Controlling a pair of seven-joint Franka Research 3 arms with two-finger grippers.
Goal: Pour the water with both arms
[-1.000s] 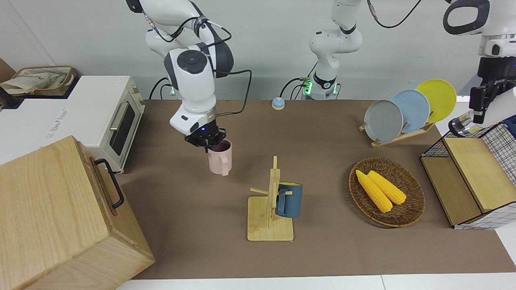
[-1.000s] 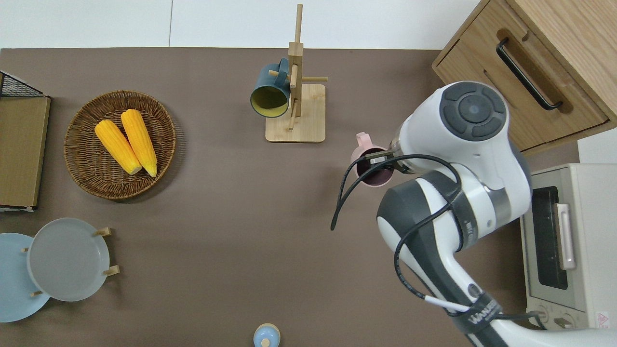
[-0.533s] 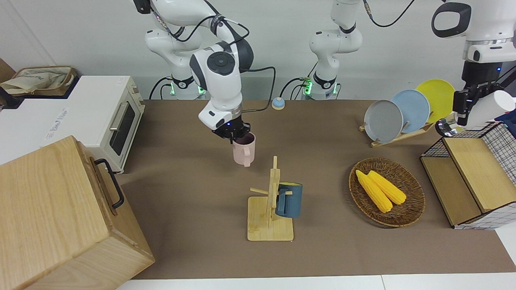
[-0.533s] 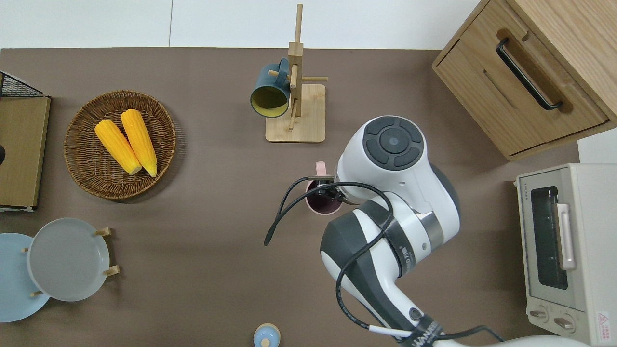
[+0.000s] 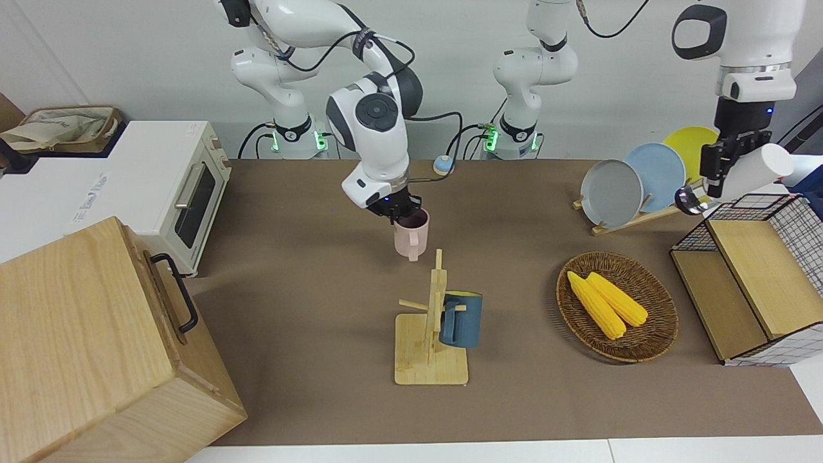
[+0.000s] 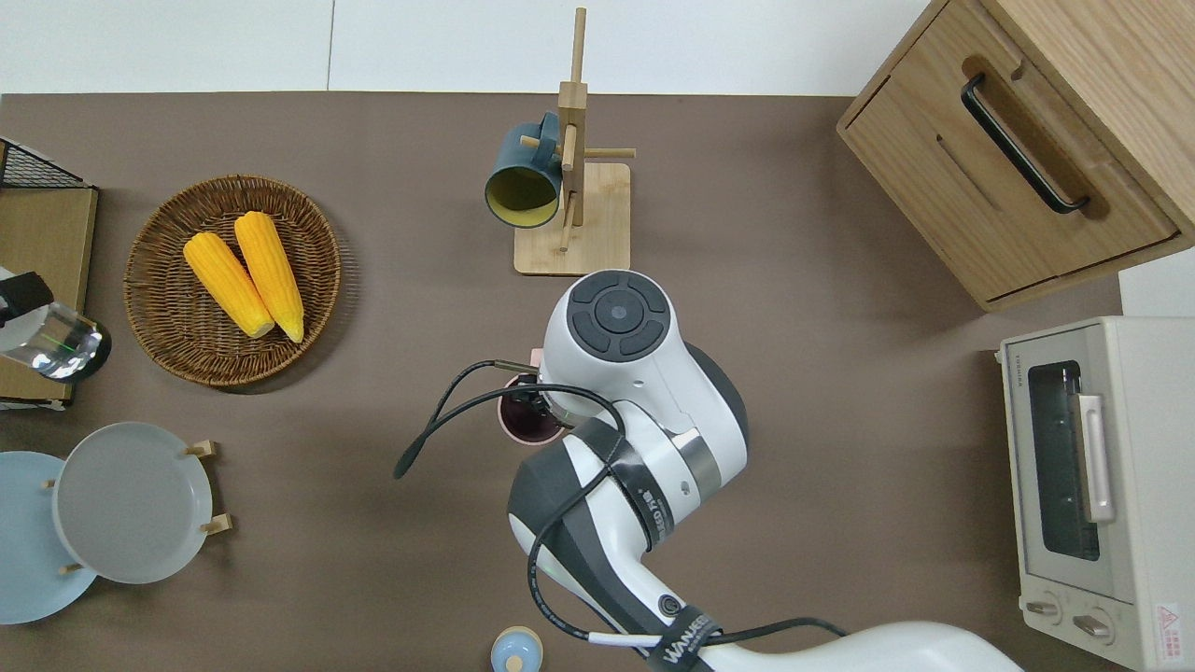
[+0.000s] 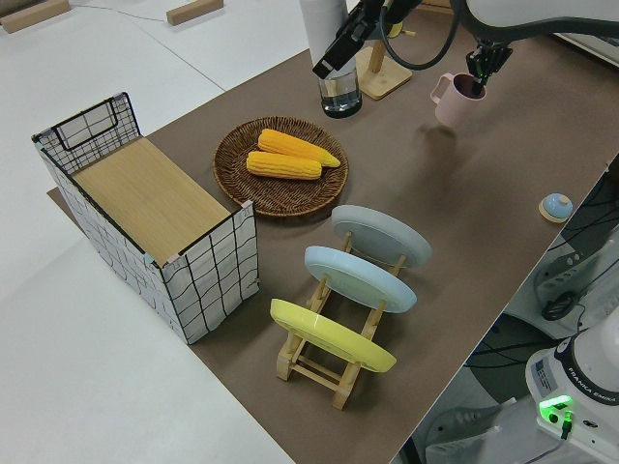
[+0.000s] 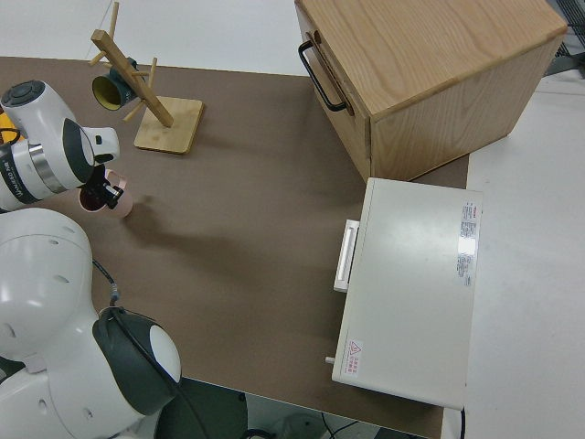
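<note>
Front, overhead, two side views

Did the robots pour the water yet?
Not yet. Both things are picked up: the right gripper carries the pink mug in the air, upright, over the middle of the table, and the left gripper holds a white pitcher over the wire crate. Bringing them together and pouring remain.

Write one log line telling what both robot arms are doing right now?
right gripper: shut on pink mug, aloft, upright | left gripper: holds white-and-clear pitcher over wire basket | pour: not yet
</note>
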